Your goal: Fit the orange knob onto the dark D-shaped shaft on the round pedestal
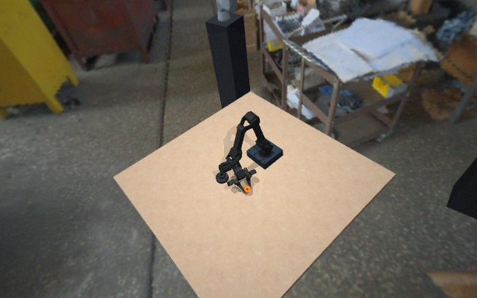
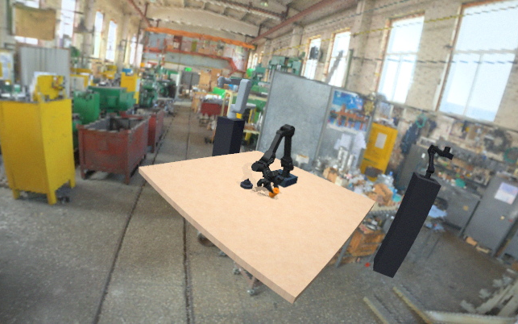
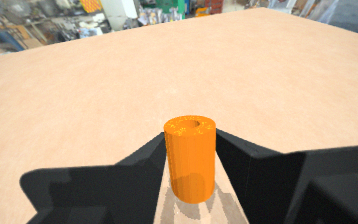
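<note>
The orange knob (image 1: 247,189) (image 2: 275,190) (image 3: 190,157) is a small upright cylinder with a hole in its top end. My gripper (image 1: 244,184) (image 2: 272,189) (image 3: 189,134) is shut on it, one dark finger on each side, and holds it just above the wooden table (image 1: 307,207) (image 2: 221,189) (image 3: 80,90). The round dark pedestal (image 1: 221,177) (image 2: 246,184) with its short shaft stands on the table a little to the left of the knob. The shaft's flat side does not show. The pedestal is out of the wrist view.
The arm's dark square base (image 1: 265,154) (image 2: 289,179) sits on the table behind the gripper. Two tall black posts (image 1: 228,55) (image 2: 406,226) stand beside the table. Workshop clutter lies beyond the table's edges.
</note>
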`<state>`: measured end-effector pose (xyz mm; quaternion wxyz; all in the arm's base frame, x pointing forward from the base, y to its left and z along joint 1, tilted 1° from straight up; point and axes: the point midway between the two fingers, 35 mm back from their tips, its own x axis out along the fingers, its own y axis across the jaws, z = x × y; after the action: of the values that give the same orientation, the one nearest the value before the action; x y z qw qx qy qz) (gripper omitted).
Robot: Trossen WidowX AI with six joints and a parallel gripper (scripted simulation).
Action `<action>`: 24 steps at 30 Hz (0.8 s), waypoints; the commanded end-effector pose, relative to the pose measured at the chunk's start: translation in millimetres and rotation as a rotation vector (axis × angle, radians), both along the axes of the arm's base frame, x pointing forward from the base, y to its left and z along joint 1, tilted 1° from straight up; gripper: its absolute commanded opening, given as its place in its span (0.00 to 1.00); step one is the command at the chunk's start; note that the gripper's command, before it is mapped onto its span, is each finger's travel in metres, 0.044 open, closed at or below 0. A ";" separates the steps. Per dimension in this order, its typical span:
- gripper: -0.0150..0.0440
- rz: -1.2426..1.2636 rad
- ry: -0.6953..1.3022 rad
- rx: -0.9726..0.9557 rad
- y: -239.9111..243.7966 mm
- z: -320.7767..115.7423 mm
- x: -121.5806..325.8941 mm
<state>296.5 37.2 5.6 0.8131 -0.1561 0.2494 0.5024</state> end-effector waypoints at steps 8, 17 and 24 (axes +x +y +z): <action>0.56 0.003 -0.083 0.162 -9.9 -3.9 -6.5; 0.65 0.002 -0.062 0.128 -9.8 -2.5 -7.1; 0.69 0.002 -0.062 0.128 -9.8 -2.5 -7.1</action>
<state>289.3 27.2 3.0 0.8279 -0.1209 0.1915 0.5132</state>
